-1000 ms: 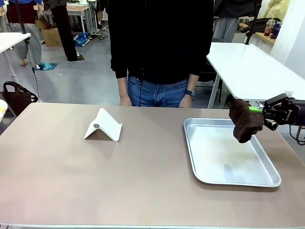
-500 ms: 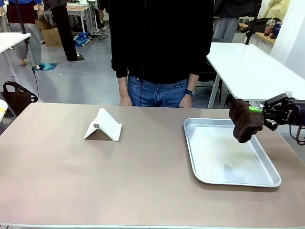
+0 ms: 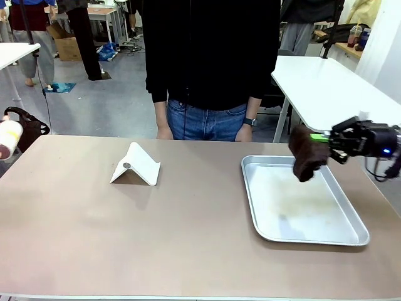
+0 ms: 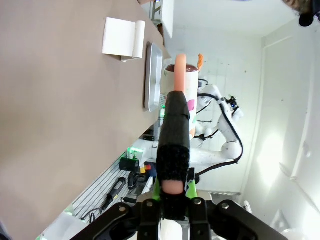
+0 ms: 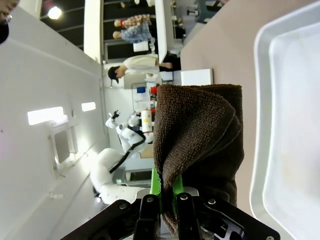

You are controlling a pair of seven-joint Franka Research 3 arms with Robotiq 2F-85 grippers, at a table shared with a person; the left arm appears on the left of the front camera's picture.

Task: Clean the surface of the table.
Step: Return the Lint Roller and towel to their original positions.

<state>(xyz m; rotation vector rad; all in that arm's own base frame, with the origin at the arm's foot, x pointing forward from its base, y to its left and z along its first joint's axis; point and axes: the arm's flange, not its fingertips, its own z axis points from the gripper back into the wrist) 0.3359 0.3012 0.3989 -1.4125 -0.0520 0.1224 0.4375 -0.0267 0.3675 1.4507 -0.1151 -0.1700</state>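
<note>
The worktop point(image 3: 125, 238) spreads beneath the metal tray point(image 3: 301, 240). Clamped tight on a brown cloth point(image 3: 306, 157), the right end effector point(image 3: 321, 139) has shifted leftward and now hangs above the tray's far right corner. Far left of the tray, a pale lint roller, gripped firmly by the left end effector point(image 4: 172, 197), has edged inward.

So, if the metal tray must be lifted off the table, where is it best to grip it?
Probably the raised rim on the right long side of the metal tray, from above, one finger inside, one outside: it lies flat on the table, so only the rim offers a pinch.
</note>
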